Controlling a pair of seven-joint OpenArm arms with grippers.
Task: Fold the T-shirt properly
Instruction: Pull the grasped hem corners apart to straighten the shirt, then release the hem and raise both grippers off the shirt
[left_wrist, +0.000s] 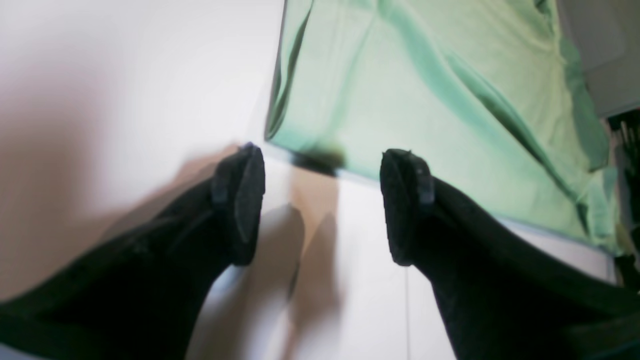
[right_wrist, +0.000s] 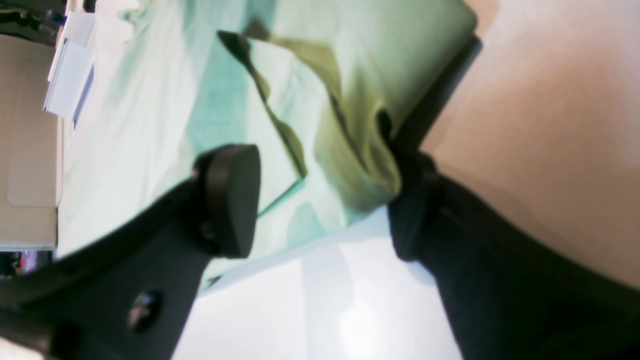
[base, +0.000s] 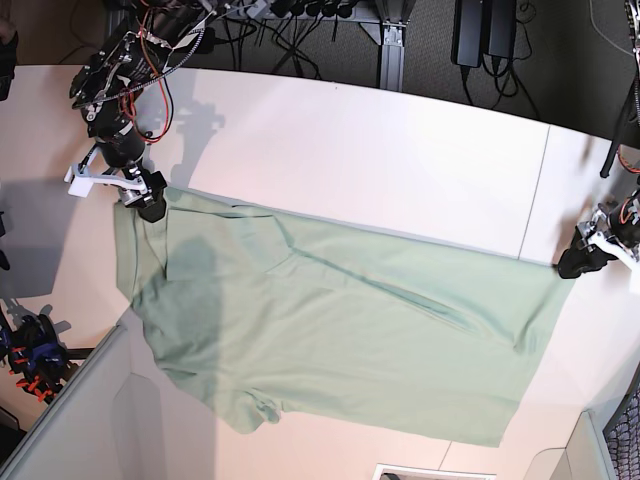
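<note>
The pale mint-green T-shirt (base: 340, 340) lies spread flat on the white table (base: 400, 130), collar end to the left in the base view. My right gripper (base: 150, 205) is at the shirt's upper left corner. In the right wrist view it (right_wrist: 320, 202) is open, with a rumpled fold of the shirt (right_wrist: 350, 165) between the jaws, against the right finger (right_wrist: 410, 210). My left gripper (base: 578, 263) is at the shirt's upper right corner. In the left wrist view it (left_wrist: 322, 205) is open and empty, just short of the shirt's edge (left_wrist: 425, 90).
A seam (base: 535, 190) crosses the table on the right. Cables and black equipment (base: 300, 15) line the far edge. A wired device (base: 35, 355) sits off the left edge beside a grey panel (base: 70, 420). A white boxy object (right_wrist: 70, 70) lies past the shirt.
</note>
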